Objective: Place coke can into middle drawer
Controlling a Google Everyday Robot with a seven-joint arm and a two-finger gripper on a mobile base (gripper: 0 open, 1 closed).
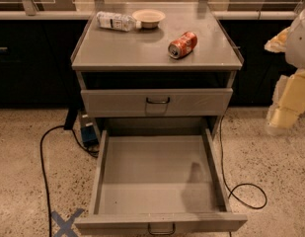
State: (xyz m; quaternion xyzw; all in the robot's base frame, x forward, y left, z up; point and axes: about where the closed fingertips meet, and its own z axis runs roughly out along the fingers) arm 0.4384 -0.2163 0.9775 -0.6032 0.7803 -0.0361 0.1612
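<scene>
Hanging at the right edge of the view, level with the upper drawer: the gripper (pixel 286 102); spread fully open. Up and to its left, lying on its side on the cabinet top (pixel 122 48): the coke can (pixel 182 44). Down and to its left, pulled fully out: the middle drawer (pixel 152 172). Probably best: swing left over the can, close across its round body rather than its ends, guard against rolling, then lower well inside the drawer walls.
</scene>
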